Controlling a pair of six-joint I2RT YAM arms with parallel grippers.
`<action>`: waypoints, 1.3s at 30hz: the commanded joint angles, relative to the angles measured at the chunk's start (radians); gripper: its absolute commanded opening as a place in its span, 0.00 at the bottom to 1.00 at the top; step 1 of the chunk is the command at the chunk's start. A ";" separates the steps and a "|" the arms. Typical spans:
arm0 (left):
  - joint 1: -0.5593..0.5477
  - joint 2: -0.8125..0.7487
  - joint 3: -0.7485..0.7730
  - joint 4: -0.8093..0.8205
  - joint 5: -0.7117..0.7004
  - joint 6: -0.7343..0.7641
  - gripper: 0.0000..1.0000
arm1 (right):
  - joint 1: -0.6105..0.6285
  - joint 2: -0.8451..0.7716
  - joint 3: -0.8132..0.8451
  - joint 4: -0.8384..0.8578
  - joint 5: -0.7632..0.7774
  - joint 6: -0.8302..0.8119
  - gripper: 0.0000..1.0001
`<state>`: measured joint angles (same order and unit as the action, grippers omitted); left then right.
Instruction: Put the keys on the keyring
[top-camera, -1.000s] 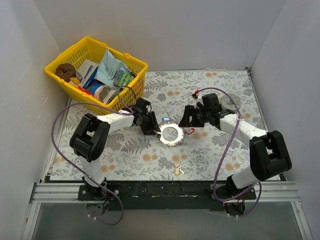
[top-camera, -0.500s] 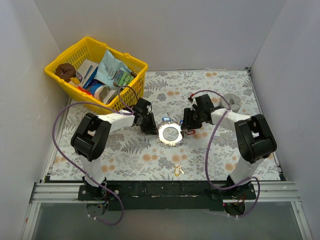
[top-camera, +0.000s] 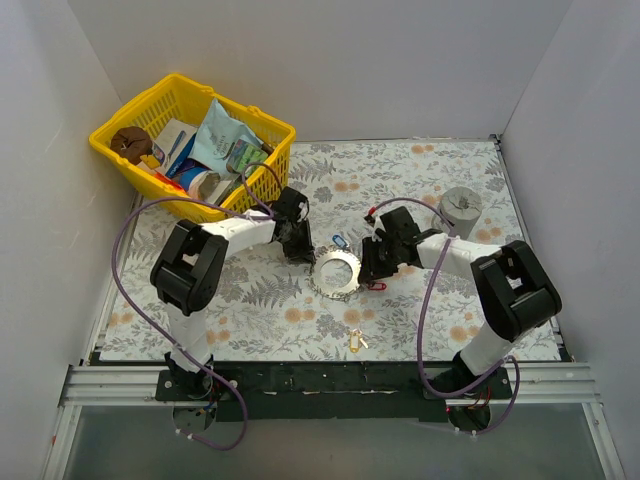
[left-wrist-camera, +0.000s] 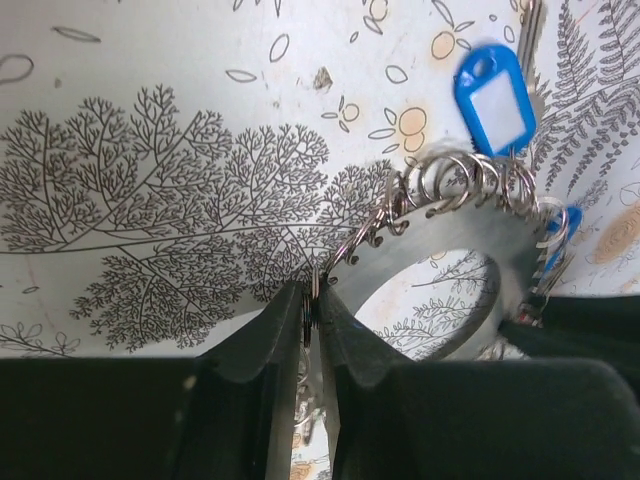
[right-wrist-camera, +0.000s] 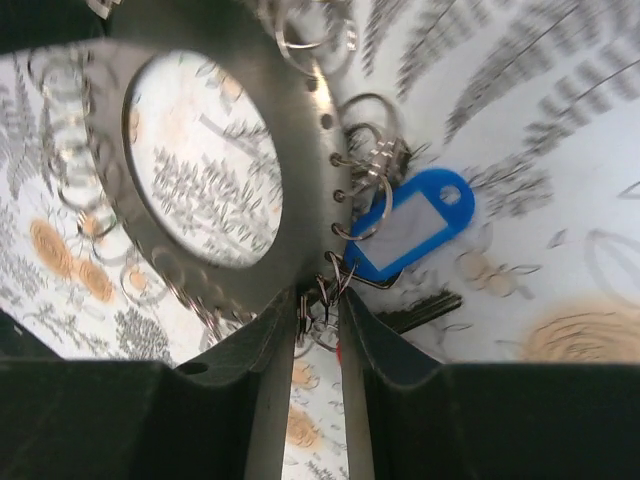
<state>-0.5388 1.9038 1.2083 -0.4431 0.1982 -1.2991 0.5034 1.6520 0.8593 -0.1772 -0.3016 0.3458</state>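
White walls on three sides, floral cloth over the tabletop (top-camera: 400, 165). From above: one yellow basket (top-camera: 250, 107) of packets in the far left corner, and one grey cylinder (top-camera: 461, 208) by the right edge, in the far half. One keyring (top-camera: 333, 292) at the middle of the tabletop, tilted, with the left gripper (top-camera: 303, 247) at its left rim and the right gripper (top-camera: 368, 268) at its right rim. Three coloured heads countable among the keys: blue key (top-camera: 338, 241) at the ring's far rim, red key (top-camera: 377, 286) just beside the right gripper, and yellow key (top-camera: 354, 342) alone close to the near edge, well apart from the ring.

Left wrist next: left gripper (left-wrist-camera: 312, 305) pinched shut on the keyring's (left-wrist-camera: 450, 222) thin rim. Row of small split rings (left-wrist-camera: 470, 180) along that rim, too overlapped for a sure count. Two blue pieces here: the blue key (left-wrist-camera: 493, 97) in clear sight, and a second blue piece (left-wrist-camera: 566, 222) half hidden behind the rim.

Right wrist last: right gripper (right-wrist-camera: 320, 310) standing narrow astride the keyring's (right-wrist-camera: 305, 170) edge and a tangle of loops; clamped or merely close, cannot tell. Blue key (right-wrist-camera: 405, 232) hanging from a loop beside it, with a dark blade (right-wrist-camera: 420, 312) below.

Judged for handling: ring stiff, flat and light, probably slick on its faces, best taken edge-on at the toothed rim. Keys tiny and light, likely to swing; better held by the plastic head, with the blade left free for threading.
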 joint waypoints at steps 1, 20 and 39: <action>0.002 0.021 0.066 -0.055 -0.052 0.047 0.13 | 0.055 -0.069 -0.052 -0.018 -0.030 0.030 0.31; 0.002 -0.109 0.159 -0.164 -0.126 0.086 0.66 | 0.101 -0.233 0.038 -0.107 0.153 0.010 0.66; 0.003 -0.342 -0.325 0.012 0.079 -0.117 0.66 | -0.049 -0.034 0.089 0.054 -0.123 0.028 0.60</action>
<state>-0.5400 1.5787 0.9035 -0.5045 0.2150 -1.3720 0.4530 1.5948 0.9100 -0.1867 -0.3523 0.3679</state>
